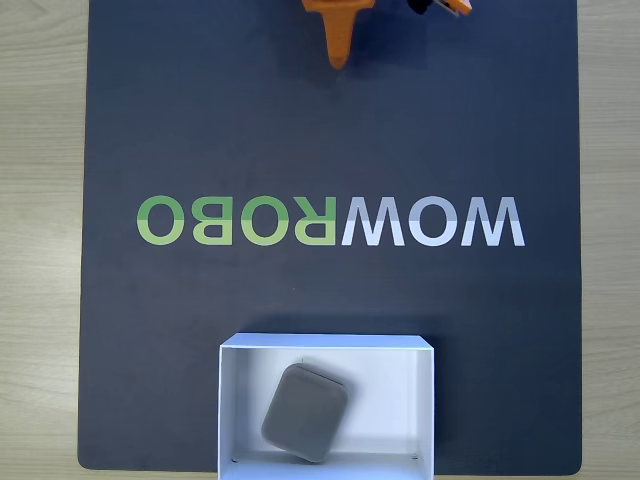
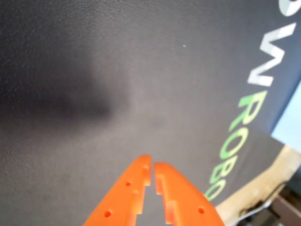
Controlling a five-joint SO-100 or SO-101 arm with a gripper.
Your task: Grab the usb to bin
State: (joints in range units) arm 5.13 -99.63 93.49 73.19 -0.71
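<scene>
The usb (image 1: 305,411), a small matte grey block with rounded corners, lies tilted inside the bin (image 1: 428,400), a shallow white open box at the bottom middle of the fixed view. My orange gripper (image 1: 340,60) pokes in at the top edge of that view, far from the bin across the dark mat. In the wrist view the gripper (image 2: 152,165) rises from the bottom edge with its two orange fingers (image 2: 134,188) pressed together, nothing between them, over bare mat.
A dark mat (image 1: 200,120) with the upside-down lettering WOWROBO (image 1: 330,221) covers the light wooden table (image 1: 40,240). The lettering (image 2: 244,122) also runs down the right side of the wrist view, beside the mat's edge.
</scene>
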